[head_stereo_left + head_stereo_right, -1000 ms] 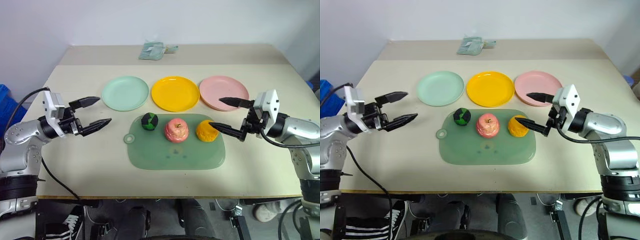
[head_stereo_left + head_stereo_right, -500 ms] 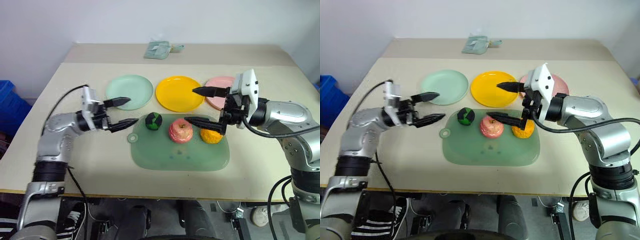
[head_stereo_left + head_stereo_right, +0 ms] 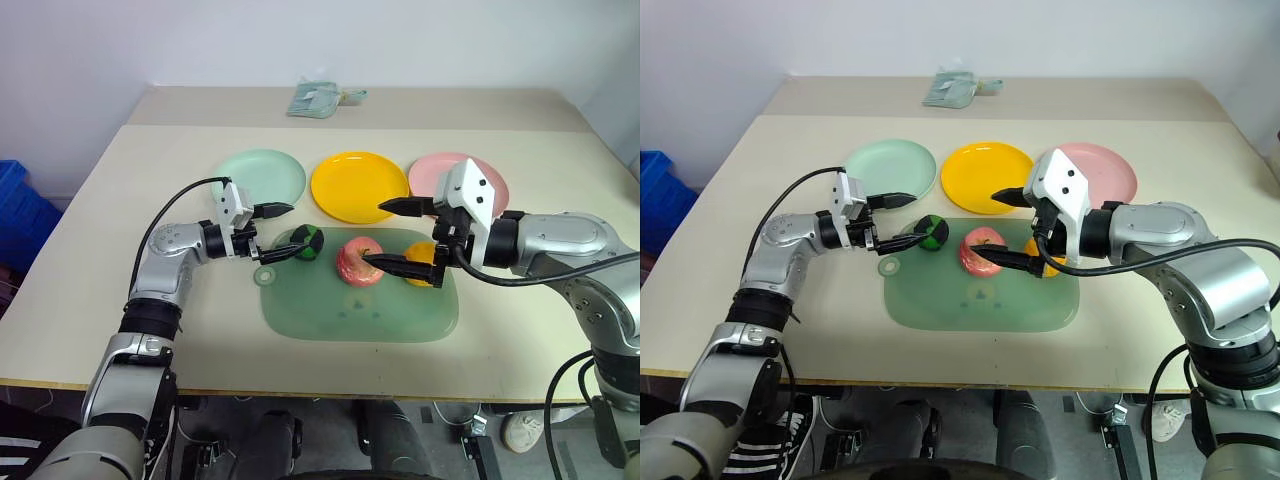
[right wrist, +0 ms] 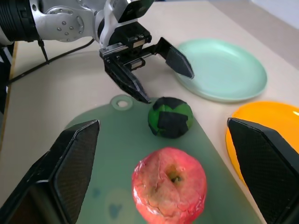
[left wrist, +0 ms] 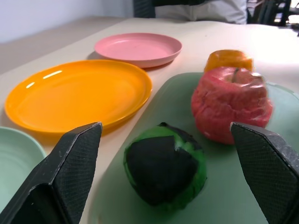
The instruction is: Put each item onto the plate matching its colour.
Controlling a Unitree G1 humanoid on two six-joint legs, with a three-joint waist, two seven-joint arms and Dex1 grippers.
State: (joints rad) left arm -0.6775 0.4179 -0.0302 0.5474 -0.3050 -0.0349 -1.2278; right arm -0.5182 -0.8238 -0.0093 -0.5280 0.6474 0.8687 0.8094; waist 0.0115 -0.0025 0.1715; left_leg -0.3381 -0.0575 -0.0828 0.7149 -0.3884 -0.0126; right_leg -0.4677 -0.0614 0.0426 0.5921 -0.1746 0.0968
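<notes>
- L gripper (image 3: pixel 279 231): fingers spread wide, empty, tips just beside green-black ball (image 3: pixel 306 242), not touching as far as I can tell.
- R gripper (image 3: pixel 392 236): fingers apart, empty, hovering over pink apple (image 3: pixel 358 262).
- Ball, apple, orange fruit (image 5: pixel 228 59) all in a row on green mat (image 3: pixel 350 316), along its far edge.
- Plates beyond mat, L to R: mint plate (image 3: pixel 259 177), yellow-orange plate (image 3: pixel 354 186), pink plate (image 5: pixel 138 47). All bare.
- No readable text or brand on anything; packet (image 3: pixel 318 99) at far table edge too small to read.

You have open table left of the mat (image 3: pixel 350 310), while the apple (image 3: pixel 357 262) crowds the ball (image 3: pixel 305 243) on its right side.
</notes>
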